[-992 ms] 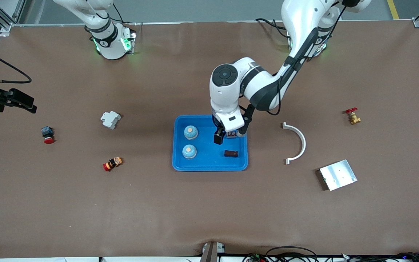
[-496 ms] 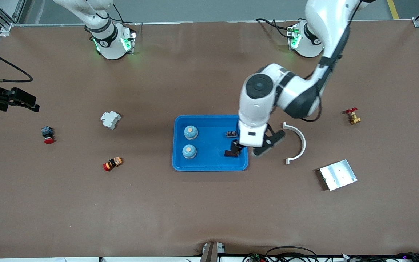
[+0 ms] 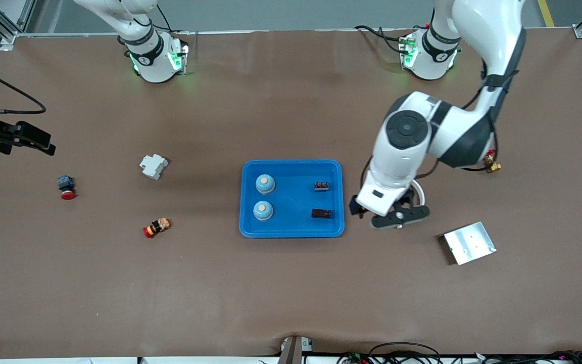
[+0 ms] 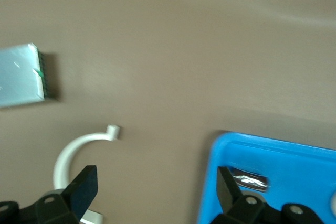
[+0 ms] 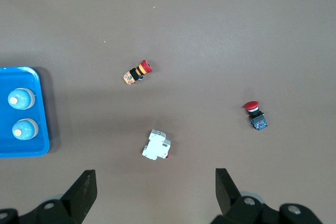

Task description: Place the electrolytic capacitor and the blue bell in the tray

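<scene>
The bright blue tray (image 3: 291, 230) lies mid-table. In it are two blue bells (image 3: 265, 183) (image 3: 262, 210) and two dark electrolytic capacitors (image 3: 322, 185) (image 3: 322, 213). My left gripper (image 3: 369, 212) is open and empty, well above the table beside the tray's edge on the left arm's side. In the left wrist view the left gripper (image 4: 156, 187) has the tray's rim (image 4: 210, 182) by one finger and a capacitor (image 4: 251, 180) just inside. My right gripper (image 5: 155, 190) is open and empty, waiting high over the right arm's end; that view shows the tray (image 5: 42, 145) and both bells (image 5: 21, 98) (image 5: 24, 128).
A white curved piece (image 3: 419, 194) lies partly under the left hand, also in the left wrist view (image 4: 68, 153). A silver plate (image 3: 469, 242) and a brass valve (image 3: 490, 163) lie toward the left arm's end. A white breaker (image 3: 153, 166) and two red push buttons (image 3: 66, 186) (image 3: 156, 227) lie toward the right arm's end.
The left gripper has moved from over the tray out past its edge toward the left arm's end, leaving the capacitor in the tray. The right arm has not moved.
</scene>
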